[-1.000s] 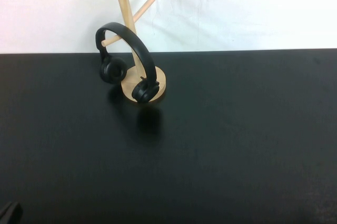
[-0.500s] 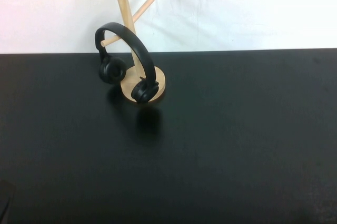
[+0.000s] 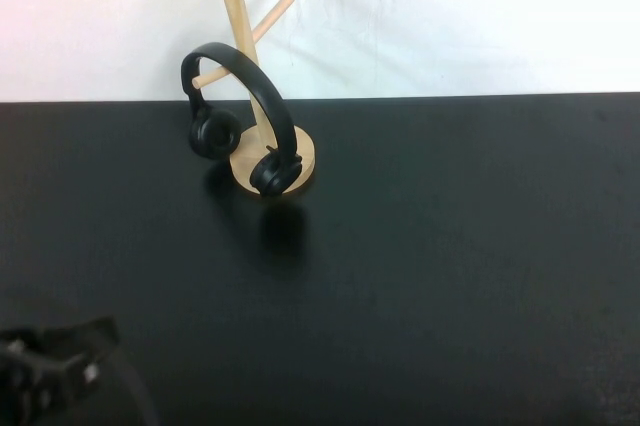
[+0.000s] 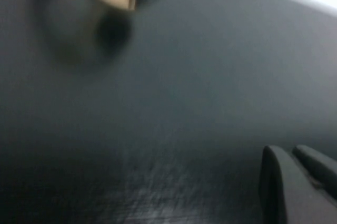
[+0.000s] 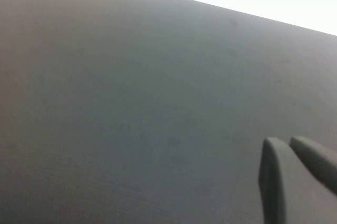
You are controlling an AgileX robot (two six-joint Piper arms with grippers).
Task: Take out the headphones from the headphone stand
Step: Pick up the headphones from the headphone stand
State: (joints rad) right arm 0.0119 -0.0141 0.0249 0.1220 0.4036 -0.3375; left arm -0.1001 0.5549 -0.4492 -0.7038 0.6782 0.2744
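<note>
Headphones: your matte black over-ear headphones (image 3: 243, 116) hang on the headphone stand (image 3: 241, 21), headband looped over a lower peg, one earcup on the stand's left side, the other down in front of the round base.
Headphone stand: the light wooden peg tree stands upright near the desk's far edge, left of centre, its disc base flat on the black desk (image 3: 430, 246).
Left gripper: you see your left gripper (image 4: 297, 182) at the desk's near left corner, well apart from the stand; in the left wrist view its two dark fingers lie close together with only a thin gap, holding nothing. The stand's base and an earcup show blurred far off in that view.
Right gripper: your right gripper (image 5: 295, 174) is out of the high view; its wrist view shows its fingers nearly touching, empty, over bare black desk.
</note>
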